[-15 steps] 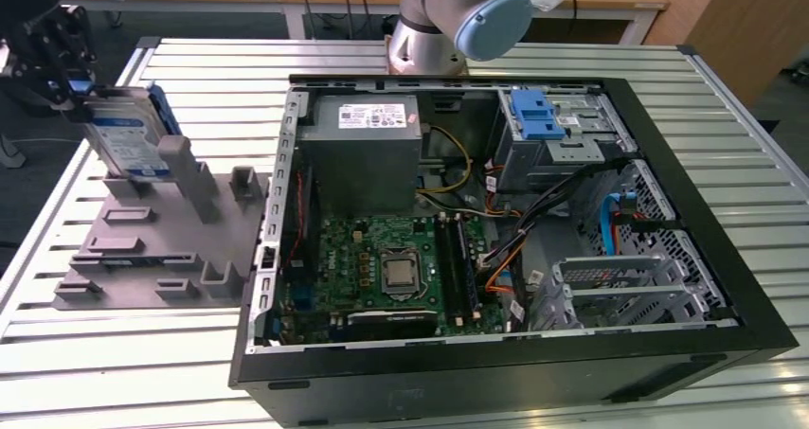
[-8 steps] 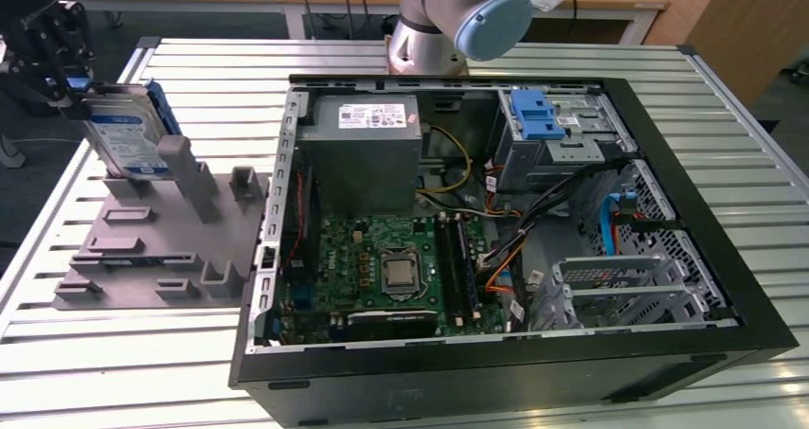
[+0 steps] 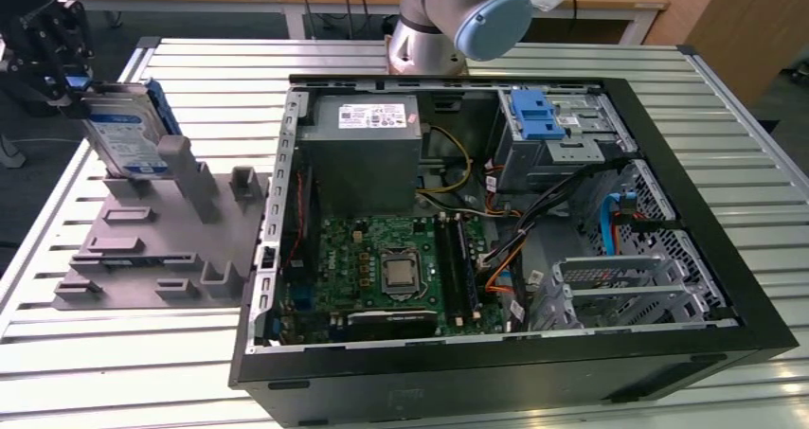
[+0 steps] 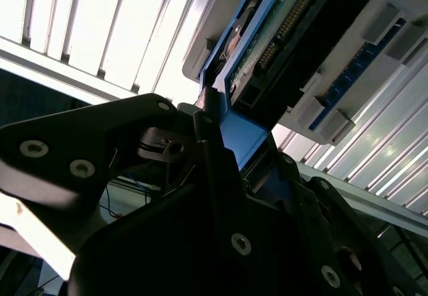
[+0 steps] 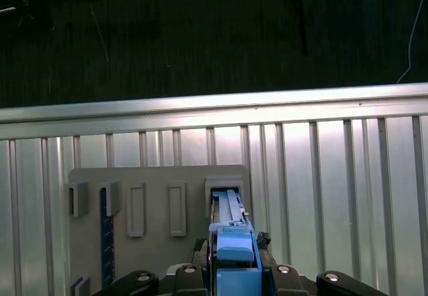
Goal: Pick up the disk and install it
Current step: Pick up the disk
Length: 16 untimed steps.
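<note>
The disk, a flat silver drive with a white-and-blue label framed by a blue bracket, is held on edge, slightly tilted, near the surface's far corner at the exterior view's left. Its upper end is clamped between the jaws.

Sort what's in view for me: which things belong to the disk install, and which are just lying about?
Job in hand:
disk, upright in the grey holder
tool, shut on its blue bracket
open computer case
drive cage with blue latch, likely destination

Just there:
power supply box
motherboard
cables
slatted table
</note>
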Tool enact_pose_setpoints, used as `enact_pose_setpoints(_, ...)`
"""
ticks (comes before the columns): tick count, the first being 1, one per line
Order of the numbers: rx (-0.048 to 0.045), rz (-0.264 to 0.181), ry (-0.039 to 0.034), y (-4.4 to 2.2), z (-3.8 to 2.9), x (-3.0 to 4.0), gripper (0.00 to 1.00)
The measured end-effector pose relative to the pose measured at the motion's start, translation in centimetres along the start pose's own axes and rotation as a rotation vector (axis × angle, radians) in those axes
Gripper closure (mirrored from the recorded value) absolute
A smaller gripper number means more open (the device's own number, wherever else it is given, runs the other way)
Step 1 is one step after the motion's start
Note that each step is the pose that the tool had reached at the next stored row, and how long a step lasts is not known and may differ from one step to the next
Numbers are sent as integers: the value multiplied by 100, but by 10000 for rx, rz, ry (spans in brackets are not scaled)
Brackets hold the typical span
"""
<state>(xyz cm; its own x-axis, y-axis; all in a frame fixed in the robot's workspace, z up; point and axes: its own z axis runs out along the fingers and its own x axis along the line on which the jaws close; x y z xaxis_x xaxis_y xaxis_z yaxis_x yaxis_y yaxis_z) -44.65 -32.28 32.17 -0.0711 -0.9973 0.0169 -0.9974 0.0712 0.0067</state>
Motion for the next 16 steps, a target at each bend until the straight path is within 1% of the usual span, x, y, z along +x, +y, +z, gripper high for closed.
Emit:
enact_pose_setpoints(3,-1,0,1,0,-5,0,64)
enact_pose_setpoints(5,-1,0,0,0,-32,1,64)
enact_pose_setpoints(16,-1,-1,0,0,-59,1,64)
